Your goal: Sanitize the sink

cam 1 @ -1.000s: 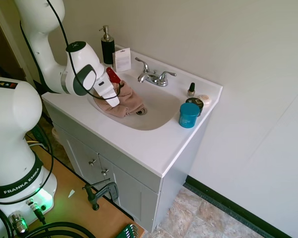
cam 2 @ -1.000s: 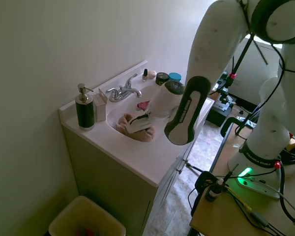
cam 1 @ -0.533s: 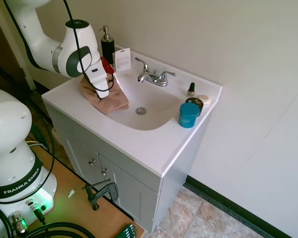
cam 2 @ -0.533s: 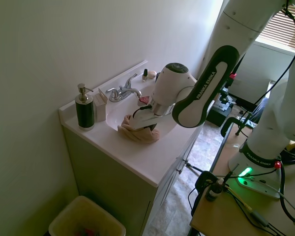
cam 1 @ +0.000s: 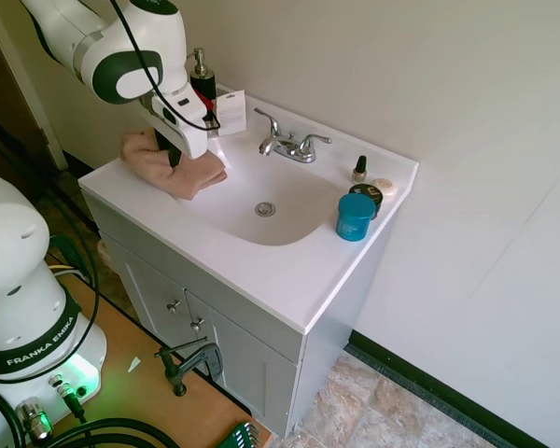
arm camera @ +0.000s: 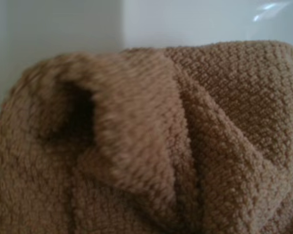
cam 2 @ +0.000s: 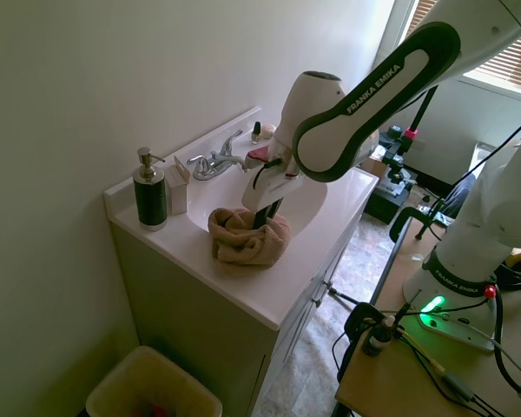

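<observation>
Sink [cam 1: 285,210] sits in the white vanity top [cam 1: 289,280], against the wall; basin glossy white, bare, with a small chrome drain [cam 1: 265,209] near its middle. Chrome faucet [cam 1: 287,142] with 2 handles stands behind the basin.

Cloth [cam 1: 173,166]: tan terry, bunched in a heap on the countertop at the basin's rim, on the side nearest the arm's base. In the second exterior view the cloth [cam 2: 247,239] lies at the side rim of the basin. Wrist view is filled by the cloth [arm camera: 151,146], folds and weave sharp at one side, blurred at the other.

Gripper [cam 1: 175,155] points down into the heap; dark fingers are buried in the folds, so whether they clamp the cloth or stand apart cannot be told.

Other items on the counter:
- dark soap pump [cam 1: 203,87] in the back corner, small white card [cam 1: 230,113] just beside it
- teal jar [cam 1: 356,216] at the far side of the basin
- dark-lidded tin [cam 1: 367,194], small bottle [cam 1: 359,169] and pale round object [cam 1: 384,186] behind the jar

Bin [cam 2: 154,389] stands on the floor beside the vanity.
</observation>
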Robot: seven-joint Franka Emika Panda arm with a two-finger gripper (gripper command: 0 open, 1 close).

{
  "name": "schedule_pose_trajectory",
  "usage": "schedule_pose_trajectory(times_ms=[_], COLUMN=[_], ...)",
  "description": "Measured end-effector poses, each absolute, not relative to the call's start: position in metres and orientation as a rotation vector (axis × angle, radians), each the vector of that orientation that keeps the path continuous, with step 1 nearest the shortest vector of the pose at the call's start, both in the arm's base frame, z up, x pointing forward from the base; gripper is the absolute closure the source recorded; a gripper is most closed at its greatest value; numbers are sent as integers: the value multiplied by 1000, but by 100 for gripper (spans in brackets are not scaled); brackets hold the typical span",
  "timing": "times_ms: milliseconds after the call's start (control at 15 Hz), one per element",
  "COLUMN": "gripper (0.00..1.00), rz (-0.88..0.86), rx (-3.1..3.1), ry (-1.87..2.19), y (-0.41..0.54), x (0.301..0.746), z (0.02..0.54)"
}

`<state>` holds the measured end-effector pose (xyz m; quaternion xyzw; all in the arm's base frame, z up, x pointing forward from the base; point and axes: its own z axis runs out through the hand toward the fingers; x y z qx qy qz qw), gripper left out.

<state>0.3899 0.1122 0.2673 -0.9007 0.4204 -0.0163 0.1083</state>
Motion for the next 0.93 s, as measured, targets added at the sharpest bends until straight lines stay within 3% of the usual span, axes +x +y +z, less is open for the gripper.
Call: schedule_pose_trajectory(times_ms=[67, 933], gripper=[0, 0], rz=[-41, 21], rx=[-2662, -2807], ry=[1216, 1073], y=[114, 150], x=[389, 350], z=[272, 347])
